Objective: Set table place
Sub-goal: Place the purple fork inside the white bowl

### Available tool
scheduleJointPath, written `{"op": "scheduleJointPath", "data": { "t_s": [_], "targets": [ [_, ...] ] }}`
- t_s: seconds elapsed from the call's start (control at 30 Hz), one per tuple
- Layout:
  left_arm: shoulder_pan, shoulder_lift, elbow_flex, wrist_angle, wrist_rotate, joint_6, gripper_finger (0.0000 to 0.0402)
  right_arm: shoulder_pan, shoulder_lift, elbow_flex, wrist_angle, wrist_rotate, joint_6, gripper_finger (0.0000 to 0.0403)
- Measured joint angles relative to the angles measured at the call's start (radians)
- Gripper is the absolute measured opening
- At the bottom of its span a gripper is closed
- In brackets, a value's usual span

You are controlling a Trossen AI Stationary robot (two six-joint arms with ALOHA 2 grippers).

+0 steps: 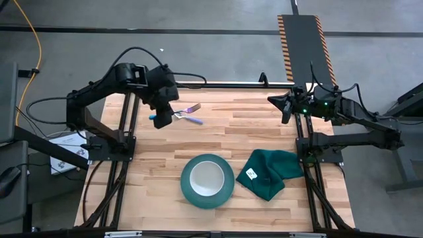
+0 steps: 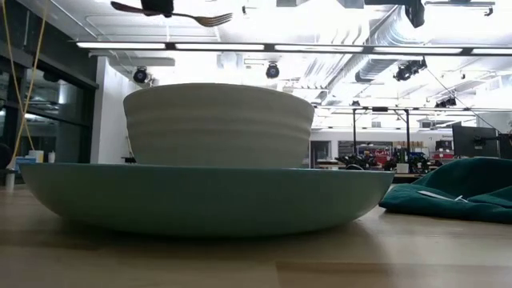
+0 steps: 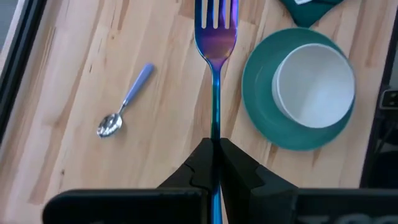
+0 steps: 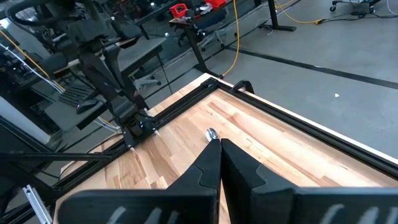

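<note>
Left gripper [image 3: 214,152] raised above the far left part of the wooden surface [image 1: 264,132], fingers [image 3: 242,165] pinched tight on the handle of the fork [image 3: 216,37], tines pointing away from the wrist and the fork clear of the wood. Spoon [image 3: 124,102] lying flat on the surface just beside and below the held fork, bowl end toward the frame edge. Teal plate [image 1: 228,192] near the front middle of the surface, white bowl [image 1: 207,177] seated inside it, upright. Dark green cloth [image 1: 271,173] crumpled just to the right of the plate, a small white tag on it. Right gripper [image 4: 219,149] parked over the far right edge of the surface, fingers pressed together and holding nothing.
</note>
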Motion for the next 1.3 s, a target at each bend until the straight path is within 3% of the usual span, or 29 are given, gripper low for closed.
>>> {"op": "scheduleJointPath", "data": {
  "t_s": [0.4,0.57,0.83,1.3],
  "targets": [
    [-0.001,-0.075,0.0,-0.025,-0.022,-0.146,0.0007,0.0,0.0,0.0,0.001,-0.014,-0.015,0.0],
    [-0.052,-0.094,-0.027,-0.034,-0.083,-0.196,0.0007,0.0,0.0,0.0,0.001,-0.021,-0.019,0.0],
    [-0.15,-0.12,-0.151,-0.013,-0.149,-0.292,0.0007,0.0,0.0,0.0,0.003,-0.026,-0.025,0.0],
    [-0.273,-0.273,-0.461,0.174,-0.168,-0.559,0.0007,0.0,0.0,0.0,0.007,-0.034,-0.025,0.0]
  ]
}}
